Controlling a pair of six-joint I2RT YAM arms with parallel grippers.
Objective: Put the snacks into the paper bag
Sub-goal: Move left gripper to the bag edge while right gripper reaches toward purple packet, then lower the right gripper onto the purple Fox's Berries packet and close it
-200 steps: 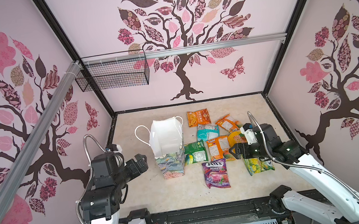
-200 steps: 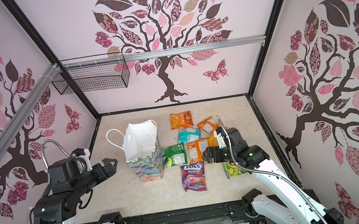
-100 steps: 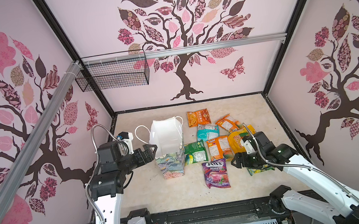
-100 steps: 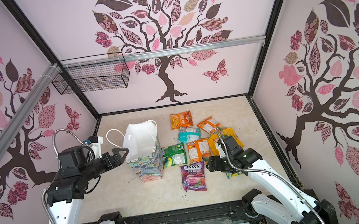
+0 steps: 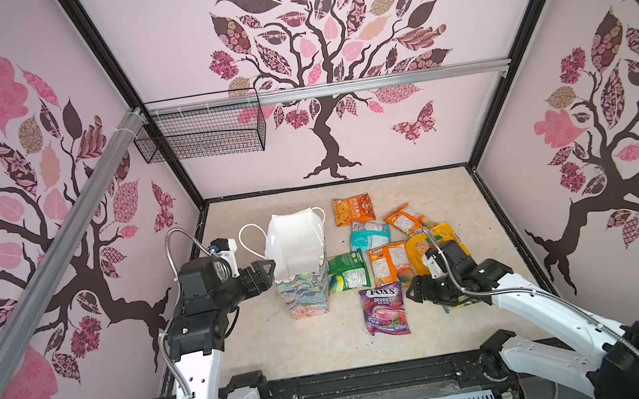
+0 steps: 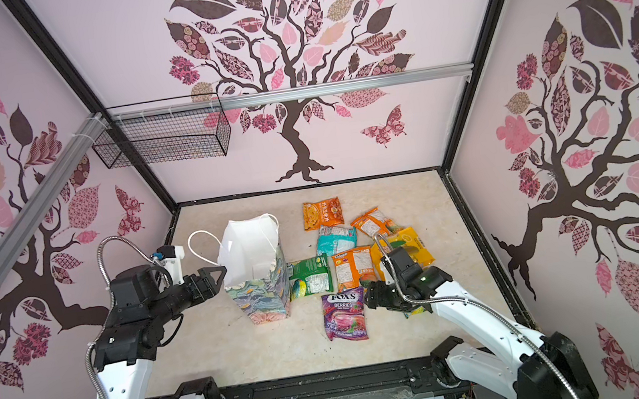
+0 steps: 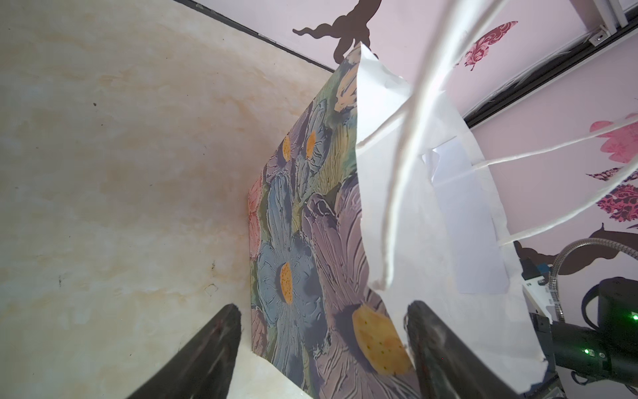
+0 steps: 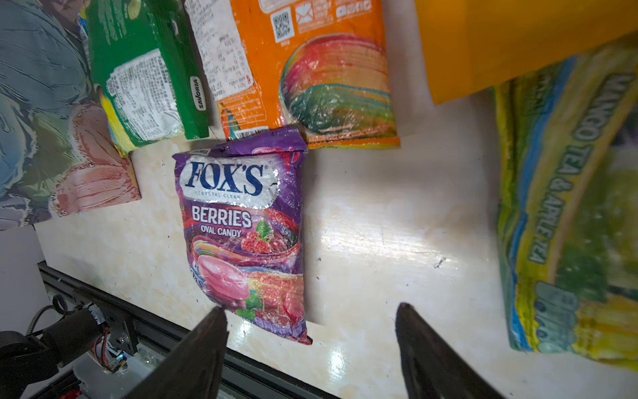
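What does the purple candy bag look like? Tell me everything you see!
The purple packet is a shiny, crinkly, foil-like pouch that reads FOX'S BERRIES OVAL CANDY, with pictures of raspberries and a pink candy. It looks sealed and lies flat, face up, on the beige tabletop. Its top edge meets the bottom of the orange packet. The open right gripper hovers by its bottom end. Whether a finger touches it is unclear.
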